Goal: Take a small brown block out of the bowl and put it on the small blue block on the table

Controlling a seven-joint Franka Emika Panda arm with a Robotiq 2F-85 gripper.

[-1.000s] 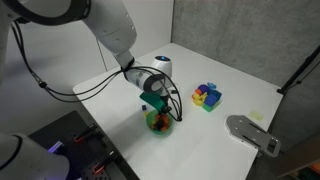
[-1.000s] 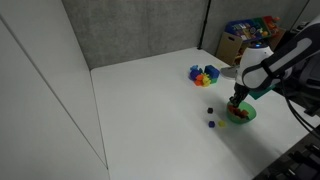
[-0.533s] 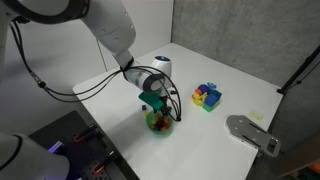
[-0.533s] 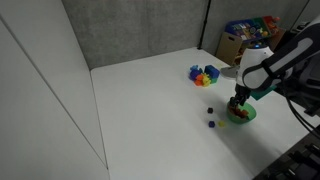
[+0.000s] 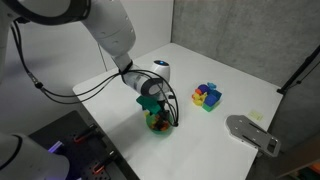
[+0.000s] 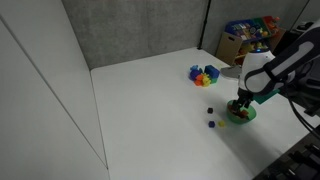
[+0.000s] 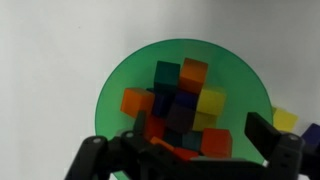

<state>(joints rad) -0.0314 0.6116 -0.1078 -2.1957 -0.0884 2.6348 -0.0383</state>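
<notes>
The translucent green bowl (image 7: 125, 70) fills the wrist view and holds several small blocks: orange, yellow, red, green and dark ones. A dark brownish block (image 7: 178, 108) lies near the middle of the pile; its colour is hard to tell. My gripper (image 7: 180, 140) hangs open right over the bowl (image 5: 158, 125), one finger on each side of the pile and nothing between them. In an exterior view three tiny blocks lie on the table beside the bowl (image 6: 240, 117); one (image 6: 212, 124) looks like the small blue block.
A cluster of yellow, blue, purple and red blocks (image 5: 207, 96) sits farther back on the white table (image 6: 150, 100). A yellow block (image 7: 285, 118) lies just outside the bowl's rim. A grey device (image 5: 250, 132) rests near the table corner. A box of colourful items (image 6: 248, 35) stands behind.
The jaws have gone from nearly shut to wide open above the bowl. The arm has hardly moved, and nothing came away with the fingers.
</notes>
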